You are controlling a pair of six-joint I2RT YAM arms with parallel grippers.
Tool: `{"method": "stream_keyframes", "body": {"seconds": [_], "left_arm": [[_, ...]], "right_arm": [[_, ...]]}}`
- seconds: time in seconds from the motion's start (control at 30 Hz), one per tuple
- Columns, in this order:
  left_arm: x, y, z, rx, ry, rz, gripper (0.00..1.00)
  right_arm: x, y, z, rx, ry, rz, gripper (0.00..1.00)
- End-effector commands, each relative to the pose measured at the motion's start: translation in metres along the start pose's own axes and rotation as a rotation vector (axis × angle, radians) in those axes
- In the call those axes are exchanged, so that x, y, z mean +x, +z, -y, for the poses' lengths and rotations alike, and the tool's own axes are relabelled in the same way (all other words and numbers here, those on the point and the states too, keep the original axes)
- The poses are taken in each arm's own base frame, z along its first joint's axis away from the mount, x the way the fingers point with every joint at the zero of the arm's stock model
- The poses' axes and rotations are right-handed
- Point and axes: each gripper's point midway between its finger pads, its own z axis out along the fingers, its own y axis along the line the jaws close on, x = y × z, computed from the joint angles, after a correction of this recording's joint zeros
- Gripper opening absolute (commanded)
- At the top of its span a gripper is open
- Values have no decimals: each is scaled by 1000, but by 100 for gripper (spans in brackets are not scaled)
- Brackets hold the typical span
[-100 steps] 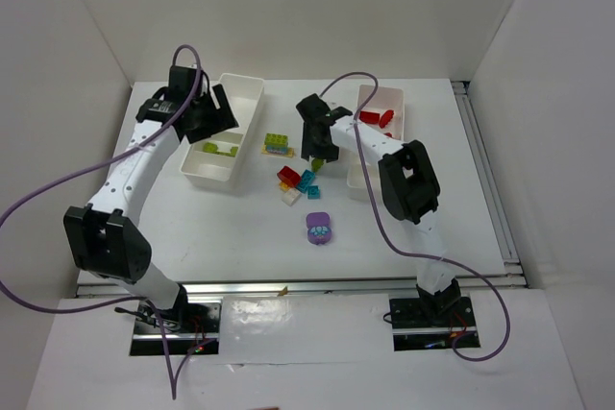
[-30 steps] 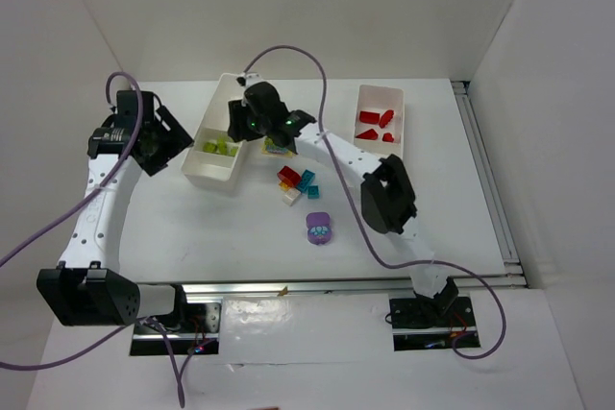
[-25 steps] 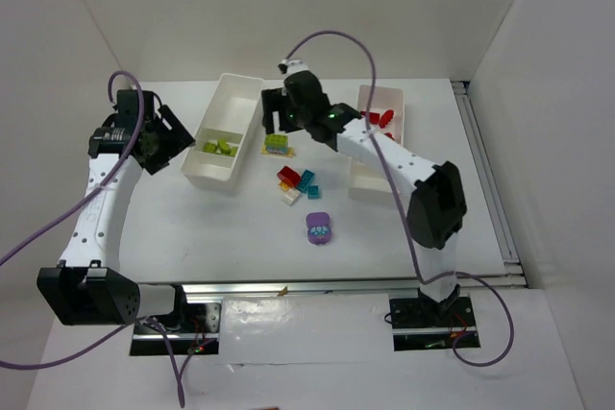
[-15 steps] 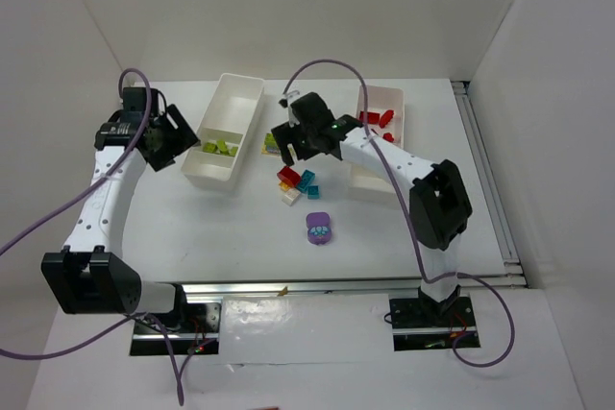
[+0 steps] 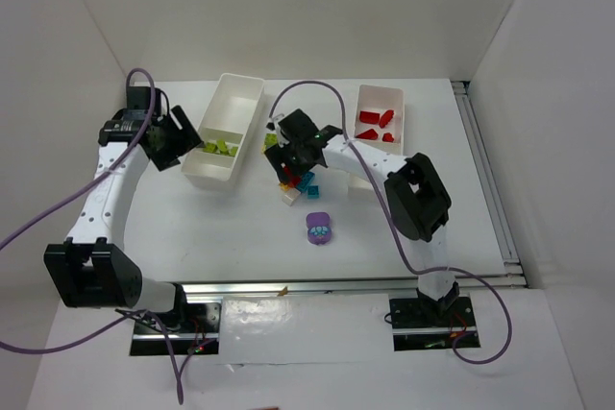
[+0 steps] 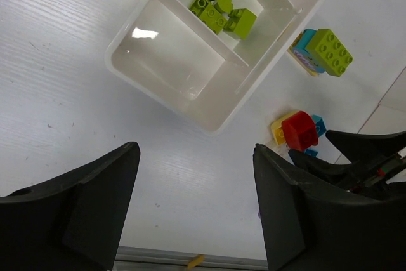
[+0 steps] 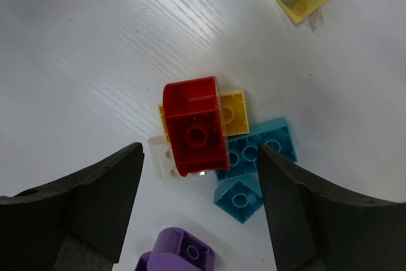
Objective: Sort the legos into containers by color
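Observation:
A red brick (image 7: pixel 195 132) lies on a yellow brick (image 7: pixel 233 113), beside two teal bricks (image 7: pixel 257 150) and a white one (image 7: pixel 162 155). My right gripper (image 7: pixel 200 157) is open and empty, hovering over this pile (image 5: pixel 296 182), its jaws either side of the red brick. The purple piece (image 5: pixel 319 228) lies nearer. A lime brick on a yellow and teal stack (image 6: pixel 330 51) lies by the left tray (image 5: pixel 213 180), which holds lime bricks (image 6: pixel 216 4). The right tray (image 5: pixel 401 112) holds red bricks (image 5: pixel 375 120). My left gripper (image 5: pixel 173 138) is open and empty, left of the left tray.
White walls close in the table at the back and both sides. A metal rail runs along the near edge. The right arm's purple cable loops above the middle of the table.
My right gripper swung from over the left tray back down over the loose pile. My left gripper drifted right, closer to the left tray. More lime bricks lie in the left tray.

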Motion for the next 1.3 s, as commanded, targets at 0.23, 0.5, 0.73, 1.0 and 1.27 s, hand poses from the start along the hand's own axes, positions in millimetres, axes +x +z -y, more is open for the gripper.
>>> {"method": "stream_keyframes", "body": {"seconds": [0.23,0.5,0.73,1.0,1.27], "left_arm": [[-11,1,11,49,32,17,83],[-9,0,21,101,43,-4,83],[-7,4,41,146,76,-18,83],[-8,8,50,156,99,-24,83],[-9,7,52,168,100,-22,83]], "right_arm": [[-18,14,-2,-2,14,61,59],[-24,15,-1,10,25,82,52],[-24,12,0,12,5,68,48],[-6,20,7,46,7,21,60],[1,30,9,75,0,10,56]]}}
